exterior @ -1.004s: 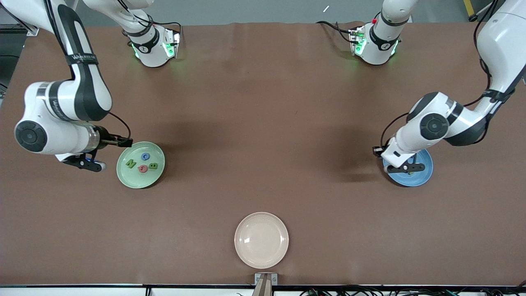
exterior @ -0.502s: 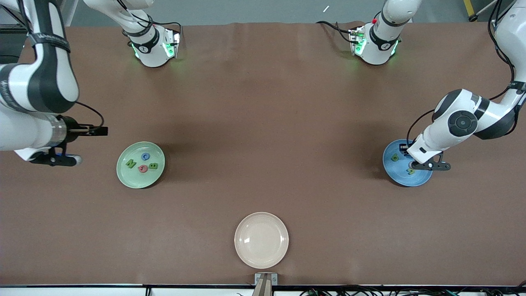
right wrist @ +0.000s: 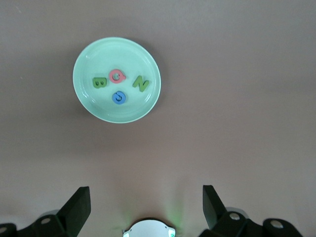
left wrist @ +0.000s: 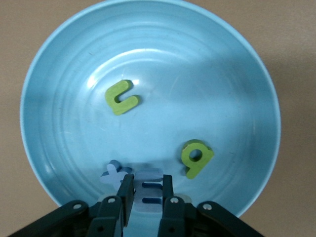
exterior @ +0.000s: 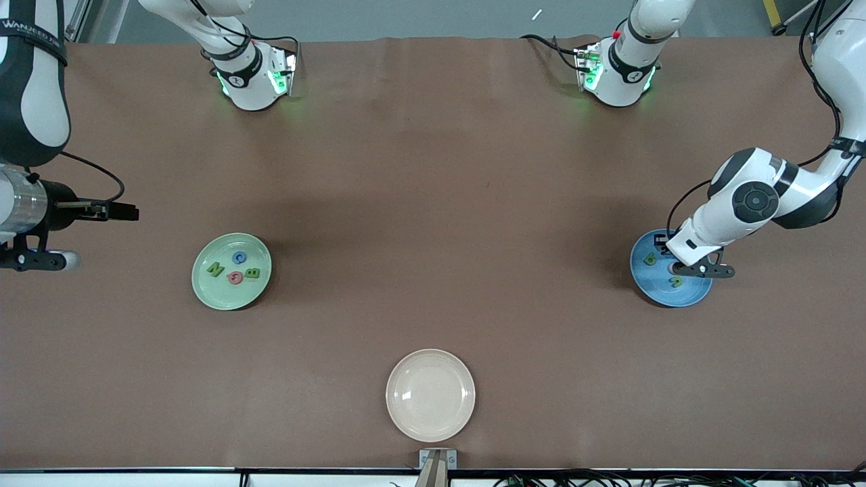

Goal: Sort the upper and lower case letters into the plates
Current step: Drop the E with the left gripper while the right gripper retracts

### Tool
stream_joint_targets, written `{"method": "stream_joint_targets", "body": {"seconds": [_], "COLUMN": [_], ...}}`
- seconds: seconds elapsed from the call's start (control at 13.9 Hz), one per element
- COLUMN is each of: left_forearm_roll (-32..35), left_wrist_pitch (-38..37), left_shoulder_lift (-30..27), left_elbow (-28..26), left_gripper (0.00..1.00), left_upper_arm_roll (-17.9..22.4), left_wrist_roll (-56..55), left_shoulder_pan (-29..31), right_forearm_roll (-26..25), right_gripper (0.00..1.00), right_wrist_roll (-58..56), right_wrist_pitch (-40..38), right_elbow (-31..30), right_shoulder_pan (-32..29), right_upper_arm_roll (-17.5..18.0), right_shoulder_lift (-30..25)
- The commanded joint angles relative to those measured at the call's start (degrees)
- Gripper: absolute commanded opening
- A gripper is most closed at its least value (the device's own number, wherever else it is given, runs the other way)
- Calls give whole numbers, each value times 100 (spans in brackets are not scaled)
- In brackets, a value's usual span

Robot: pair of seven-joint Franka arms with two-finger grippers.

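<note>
The pale green plate holds green N, blue C, pink Q and green B; the right wrist view shows this plate too. My right gripper hangs open and empty over bare table, toward the right arm's end from that plate, its fingers wide apart. My left gripper is low over the blue plate, shut on the blue m. The blue t lies beside it. Two green small letters lie in the same plate.
A cream-white plate sits near the table's front edge, midway along it. Both arm bases stand along the edge farthest from the front camera.
The right arm has pulled away from the green plate toward its end of the table. The left gripper has shifted a little over the blue plate, uncovering the green letters, and stayed shut.
</note>
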Motion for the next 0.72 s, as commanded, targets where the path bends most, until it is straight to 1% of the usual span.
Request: {"method": "stream_joint_targets", "body": {"seconds": [0.0,0.14,0.36,0.65], "left_forearm_roll": [126,161,162,197], "left_wrist_pitch": [85,85,85,138], "left_shoulder_lift": [4,4,22,39], "left_elbow": [-34,-43,-43,-43], "left_gripper": [12,13,13,16], "left_upper_arm_roll": [62,79,88,150], "left_wrist_roll": [21,21,21,21], "left_shoulder_pan": [-17,-61,-70,-96], "right_forearm_roll": [46,28,81,186], "right_gripper": [100,100,100,100], "right_wrist_roll": [-65,-74,5,23], "right_wrist_pitch": [-219,-333,-334,-334], "right_elbow": [404,430,492,492], "right_shoulder_pan": [-104,-104,-51,-51], "right_upper_arm_roll": [83,83,100,127], "right_shoulder_lift": [166,166,157,122]}}
